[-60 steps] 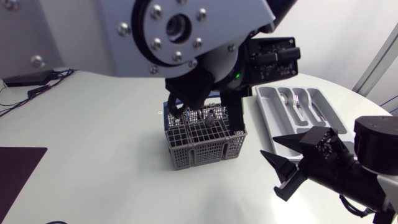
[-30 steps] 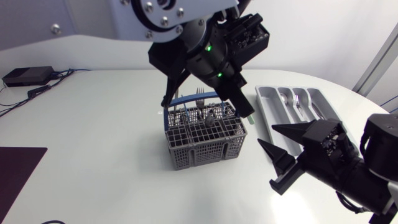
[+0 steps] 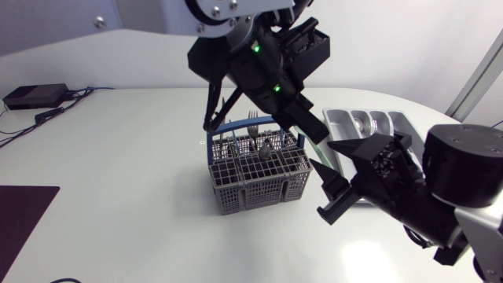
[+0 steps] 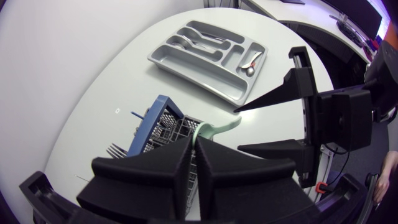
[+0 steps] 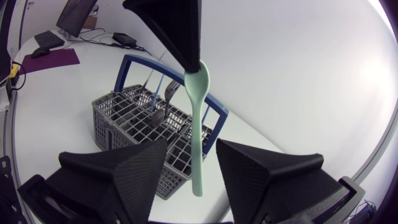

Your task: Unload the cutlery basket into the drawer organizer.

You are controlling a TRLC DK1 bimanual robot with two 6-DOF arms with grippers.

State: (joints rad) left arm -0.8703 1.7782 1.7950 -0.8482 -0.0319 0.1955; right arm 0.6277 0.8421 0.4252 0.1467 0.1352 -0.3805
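My left gripper [image 3: 314, 132] hangs above the right side of the grey cutlery basket [image 3: 255, 179] with its blue handle. It is shut on a pale green spoon [image 5: 199, 124], which hangs down from its fingertips [image 5: 180, 37]. My right gripper [image 3: 321, 154] is open, one finger on each side of the spoon's lower end and neither touching it. The left wrist view shows the same spoon [image 4: 219, 128] past my left gripper [image 4: 194, 140], with the right gripper [image 4: 238, 129] at its end. The grey drawer organizer [image 3: 346, 122] lies at the back right, holding forks and spoons. Several pieces [image 3: 251, 119] stand in the basket.
A black device with cables [image 3: 35, 96] sits at the table's back left. A dark purple mat [image 3: 23, 212] lies at the left front edge. The organizer [image 4: 211, 53] lies beyond the basket [image 4: 163, 127], with a red-tipped spoon [image 4: 252, 59] in its end compartment.
My left gripper has turned above the basket with the green spoon. My right gripper has moved up and left until its fingers flank the spoon.
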